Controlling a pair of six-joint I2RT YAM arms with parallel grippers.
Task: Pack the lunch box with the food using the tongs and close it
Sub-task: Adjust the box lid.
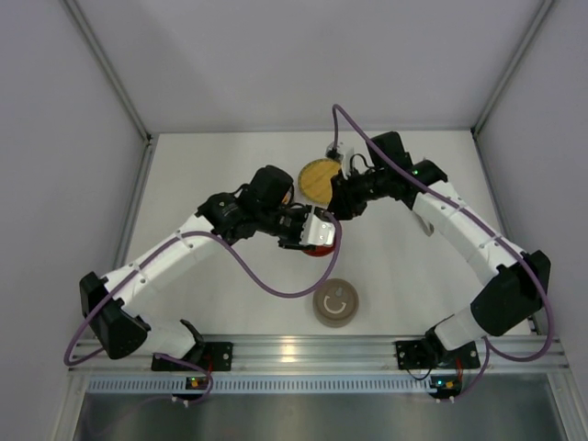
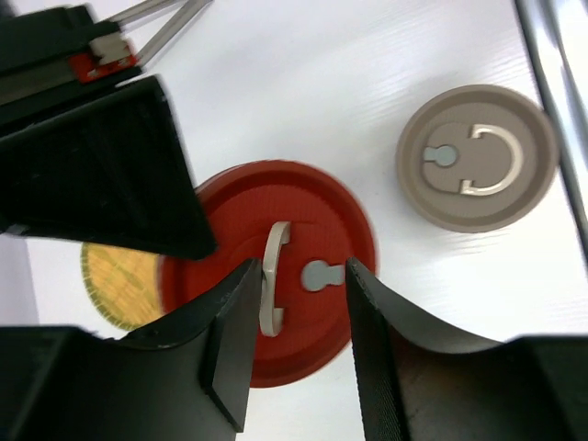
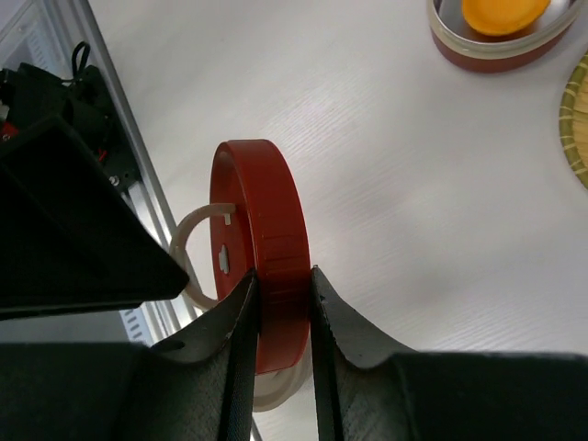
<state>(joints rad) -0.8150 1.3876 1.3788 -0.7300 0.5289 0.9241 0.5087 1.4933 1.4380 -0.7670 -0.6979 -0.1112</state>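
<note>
**Red lid clamped by the right arm, its handle sitting between the left arm's jaws**

The right gripper, reaching in from the far right, is clamping the red lid by its rim at mid-table, just near of the woven plate. The left gripper is hovering over the lid from the left, jaws apart and straddling its raised cream loop handle, gripping nothing yet as far as I'm seeing. The handle's long axis is running along the fingers, so closing jaws would be pinching across its flat. The lid is looking round, shallow and glossy. Beyond it the red tin is sitting open with the orange ball inside, and no red pieces are showing
</note>
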